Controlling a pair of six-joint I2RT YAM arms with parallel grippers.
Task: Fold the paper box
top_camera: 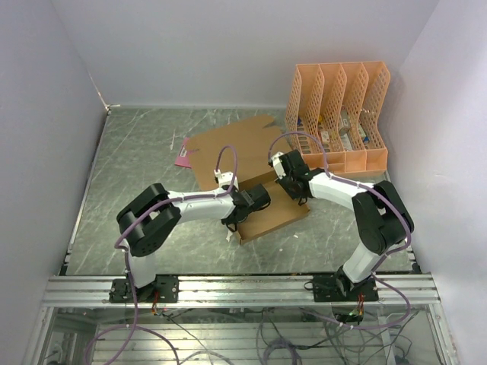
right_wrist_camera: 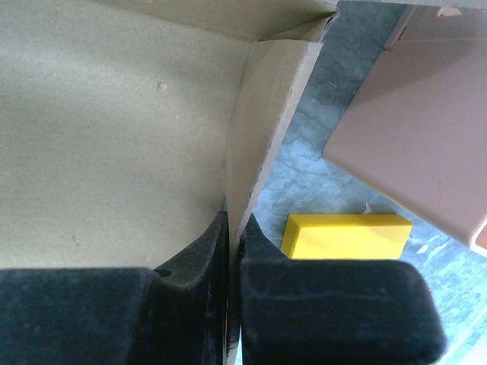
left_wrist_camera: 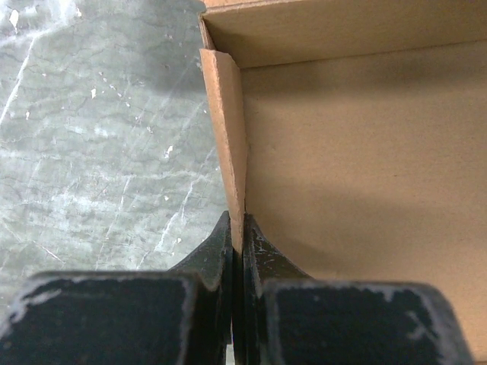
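The paper box (top_camera: 228,148) is brown corrugated cardboard lying mid-table, partly folded, its near part a shallow tray (top_camera: 275,217). My left gripper (top_camera: 251,204) is at the tray's left side. In the left wrist view it (left_wrist_camera: 237,228) is shut on an upright side flap (left_wrist_camera: 228,129), with the box floor (left_wrist_camera: 358,167) to its right. My right gripper (top_camera: 294,182) is at the tray's far right side. The right wrist view shows it (right_wrist_camera: 234,220) shut on another raised flap (right_wrist_camera: 262,122), one finger inside the box and one outside.
An orange lattice file organizer (top_camera: 338,114) stands at the back right, close behind the right gripper, and its wall (right_wrist_camera: 411,144) shows in the right wrist view. A yellow block (right_wrist_camera: 346,236) lies beside the box. A pink card (top_camera: 183,158) sticks out at the cardboard's left edge.
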